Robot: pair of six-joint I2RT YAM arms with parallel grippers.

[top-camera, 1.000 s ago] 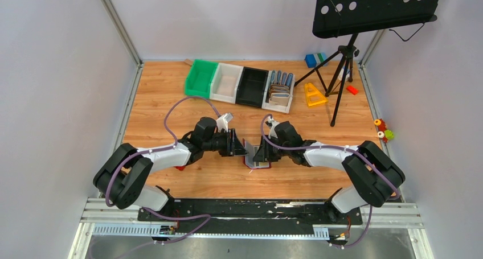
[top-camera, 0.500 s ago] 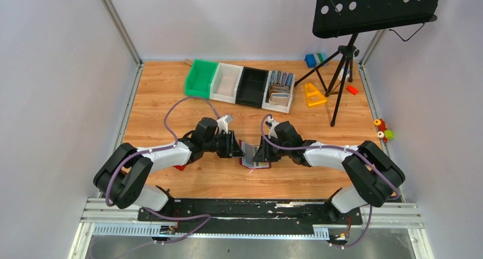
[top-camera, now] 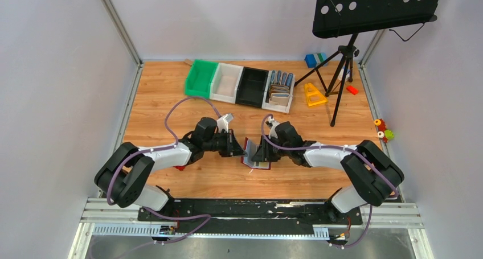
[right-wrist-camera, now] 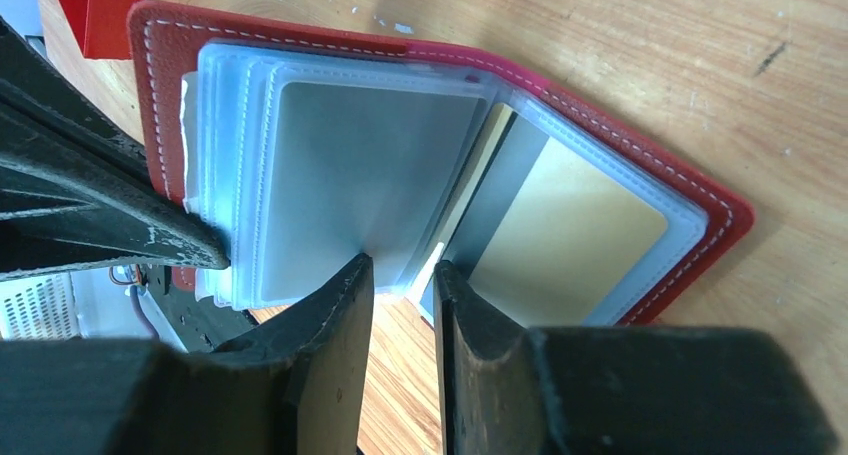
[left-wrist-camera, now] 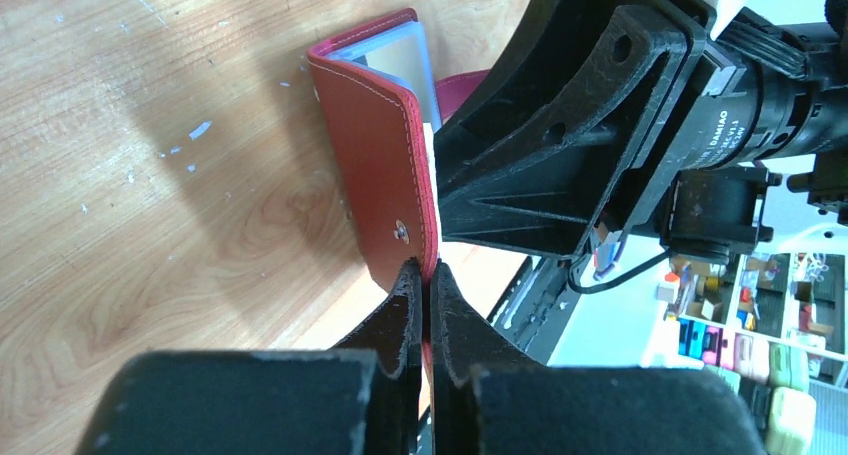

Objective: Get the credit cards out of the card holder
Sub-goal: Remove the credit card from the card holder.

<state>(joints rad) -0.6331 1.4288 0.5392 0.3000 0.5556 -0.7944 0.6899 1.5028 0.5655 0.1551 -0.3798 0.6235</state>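
The card holder (left-wrist-camera: 372, 155) lies open on the table (top-camera: 165, 94), in the middle between both arms. One red cover stands up, and the left tool (left-wrist-camera: 427, 275) is clenched on its raised free edge, just beside the snap. Inside, clear sleeves (right-wrist-camera: 235, 175) fan out. A silvery grey card (right-wrist-camera: 350, 175) and a gold-tan card (right-wrist-camera: 570, 235) sit in them. The right tool (right-wrist-camera: 400, 275) has its fingers a little apart around the sleeves' edge; I cannot tell whether they press it.
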